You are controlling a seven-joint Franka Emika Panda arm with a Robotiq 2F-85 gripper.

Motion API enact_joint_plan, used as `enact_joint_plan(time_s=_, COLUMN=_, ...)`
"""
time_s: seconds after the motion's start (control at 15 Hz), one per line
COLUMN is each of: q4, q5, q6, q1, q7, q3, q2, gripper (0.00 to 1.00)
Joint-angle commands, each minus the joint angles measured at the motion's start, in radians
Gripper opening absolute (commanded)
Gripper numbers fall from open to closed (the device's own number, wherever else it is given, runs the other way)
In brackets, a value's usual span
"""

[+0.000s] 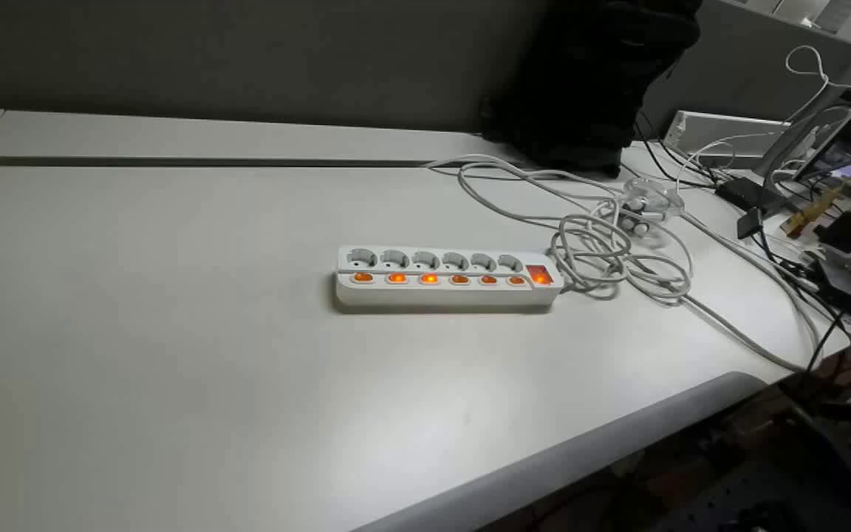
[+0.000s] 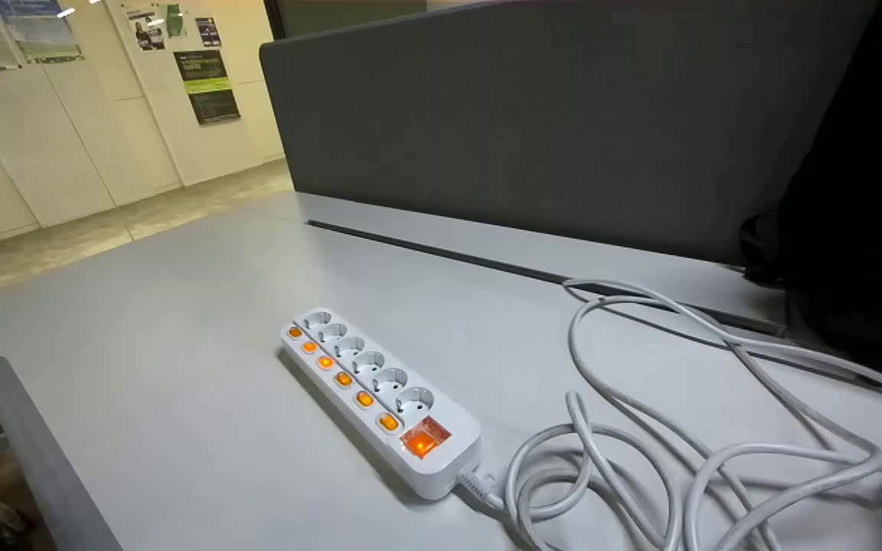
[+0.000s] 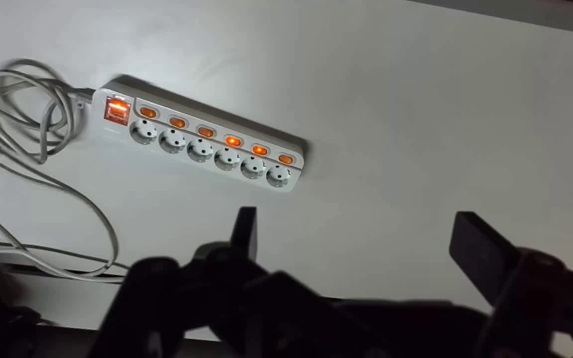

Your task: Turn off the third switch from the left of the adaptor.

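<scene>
The adaptor (image 1: 444, 295) is a long white power strip lying on the table. It shows in both exterior views (image 2: 364, 440) and in the wrist view (image 3: 187, 151). Its third switch (image 1: 429, 278), counted from the plain white end, glows bright orange. This switch also shows in an exterior view (image 2: 325, 362) and in the wrist view (image 3: 233, 141). The second switch (image 3: 259, 149) is lit too; the others look dimmer. My gripper (image 3: 353, 214) is in the wrist view only, open and empty. Its fingers appear below the strip in that picture, apart from it.
White cables (image 1: 603, 244) lie tangled beside the strip's orange switch end. A black bag (image 1: 588, 81) stands at the back against the grey partition (image 2: 533, 130). A monitor (image 1: 850, 125) and dark clutter are at the right. A slot (image 1: 174, 162) runs along the table's rear.
</scene>
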Motion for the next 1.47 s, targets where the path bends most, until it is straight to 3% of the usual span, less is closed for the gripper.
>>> enact_joint_plan(time_s=0.0, q4=0.003, q5=-0.004, q6=-0.002, q1=0.005, q7=0.003, q3=-0.004, q2=0.001, gripper=1.0)
enact_joint_plan(time_s=0.8, q4=0.003, q5=-0.004, q6=-0.002, q1=0.005, q7=0.003, q3=-0.004, q2=0.0, gripper=1.0)
enact_joint_plan(time_s=1.13, q4=-0.102, q5=-0.033, q6=0.278, q1=-0.028, q7=0.016, q3=0.006, q2=0.028, gripper=1.0)
enact_joint_plan(time_s=1.4, q4=-0.175, q5=-0.038, q6=0.498, q1=-0.058, q7=0.028, q3=-0.006, q2=0.119, gripper=1.0)
